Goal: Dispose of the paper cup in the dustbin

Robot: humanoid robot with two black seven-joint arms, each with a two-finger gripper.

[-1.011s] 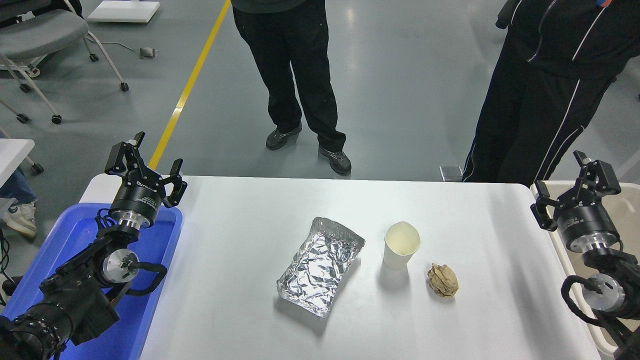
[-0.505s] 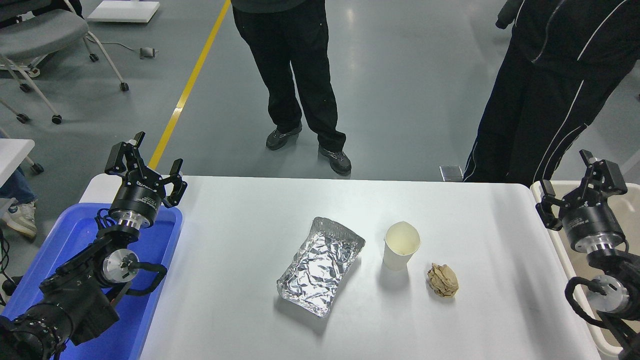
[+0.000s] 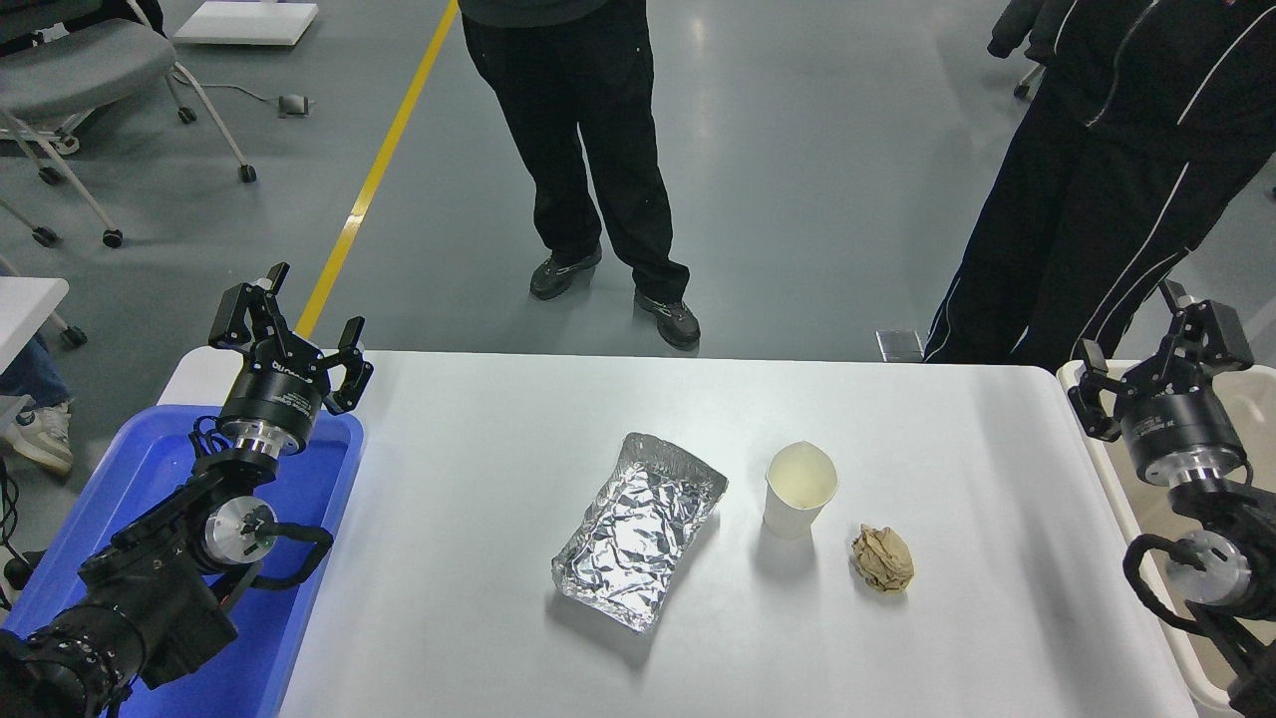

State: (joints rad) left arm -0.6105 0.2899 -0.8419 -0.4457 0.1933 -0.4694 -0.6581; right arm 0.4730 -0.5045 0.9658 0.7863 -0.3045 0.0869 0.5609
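Observation:
The white paper cup [image 3: 799,489] stands upright near the middle of the white table [image 3: 478,618], its cream inside showing. The beige dustbin [image 3: 1258,399] stands at the table's right edge, mostly hidden behind my right arm. My right gripper [image 3: 1161,364] is open and empty over the bin's near rim, well to the right of the cup. My left gripper [image 3: 289,324] is open and empty, parked at the lower left above the blue tray.
A crinkled silver foil tray [image 3: 638,529] lies left of the cup. A crumpled brown paper ball [image 3: 882,558] lies right of it. A blue plastic tray [image 3: 150,469] sits under the left arm. Two people in black trousers [image 3: 588,150] [image 3: 1087,219] stand at the far side.
My right gripper has drifted a little right and away from me, staying open. The person at the right has shifted slightly. The cup has not moved.

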